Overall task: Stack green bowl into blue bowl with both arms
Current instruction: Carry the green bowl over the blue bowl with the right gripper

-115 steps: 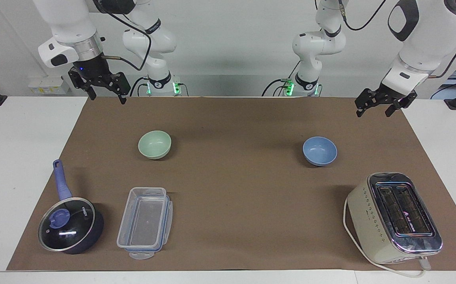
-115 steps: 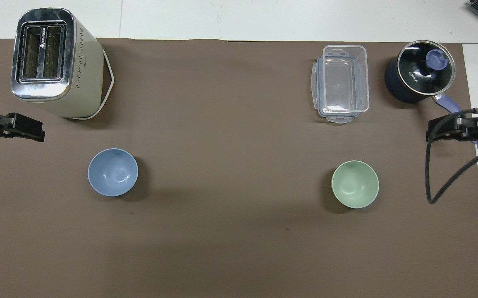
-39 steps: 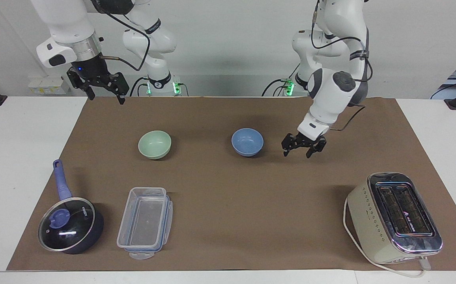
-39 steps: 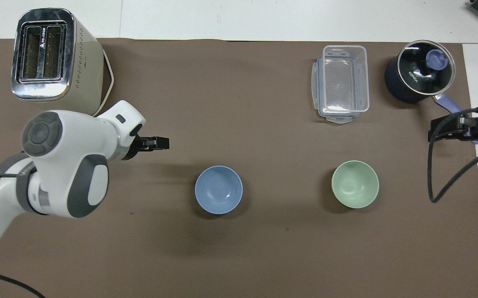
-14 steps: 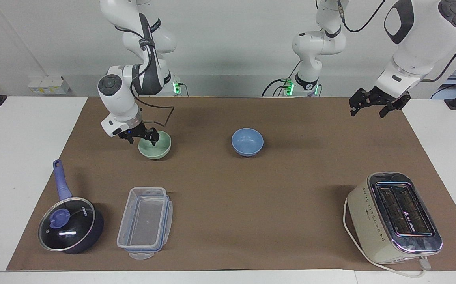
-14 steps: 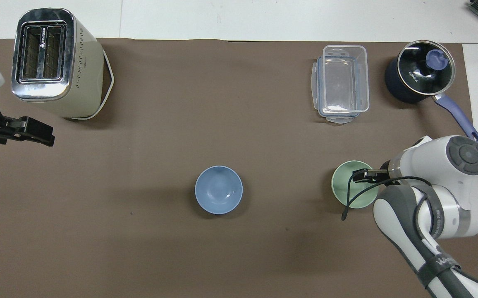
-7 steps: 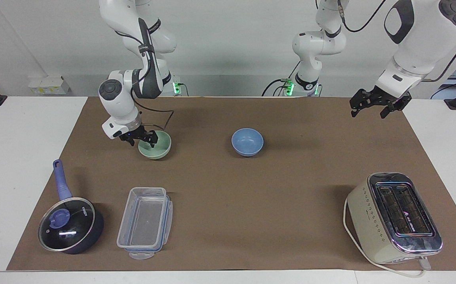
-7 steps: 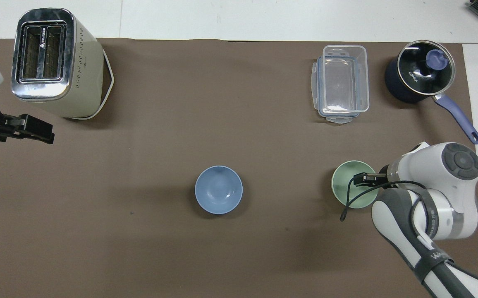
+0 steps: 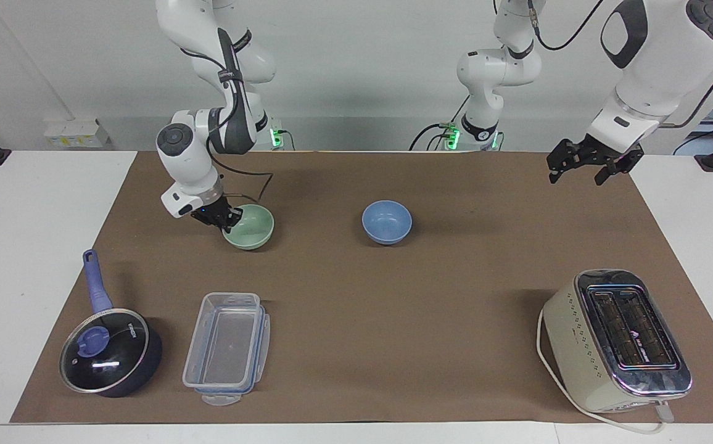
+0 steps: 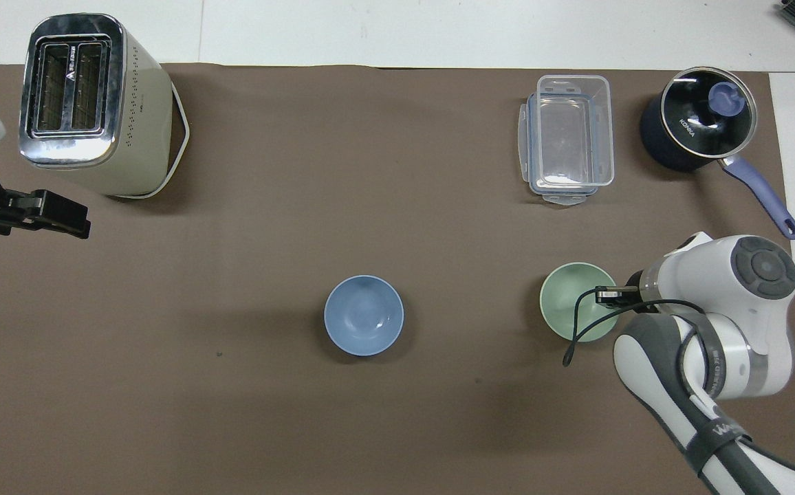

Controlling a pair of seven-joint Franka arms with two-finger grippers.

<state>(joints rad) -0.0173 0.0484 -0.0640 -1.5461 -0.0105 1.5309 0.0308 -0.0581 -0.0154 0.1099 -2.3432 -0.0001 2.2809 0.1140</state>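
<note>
The green bowl [image 9: 253, 228] [image 10: 571, 304] is toward the right arm's end of the brown mat. My right gripper [image 9: 226, 217] [image 10: 606, 296] is shut on its rim, on the side toward the right arm's end, with the bowl still on the mat. The blue bowl [image 9: 387, 221] [image 10: 364, 315] sits upright and empty at the middle of the mat, apart from the green bowl. My left gripper [image 9: 581, 174] [image 10: 75, 221] is open and empty, waiting raised over the mat's edge at the left arm's end.
A cream toaster [image 9: 615, 336] [image 10: 88, 103] stands farther from the robots at the left arm's end. A clear plastic container [image 9: 227, 345] [image 10: 568, 137] and a dark blue lidded saucepan [image 9: 107, 351] [image 10: 697, 127] lie farther out than the green bowl.
The left arm slid the blue bowl to the middle and drew back. The right gripper came down, closed on the green bowl's rim and shifted it slightly toward the blue bowl.
</note>
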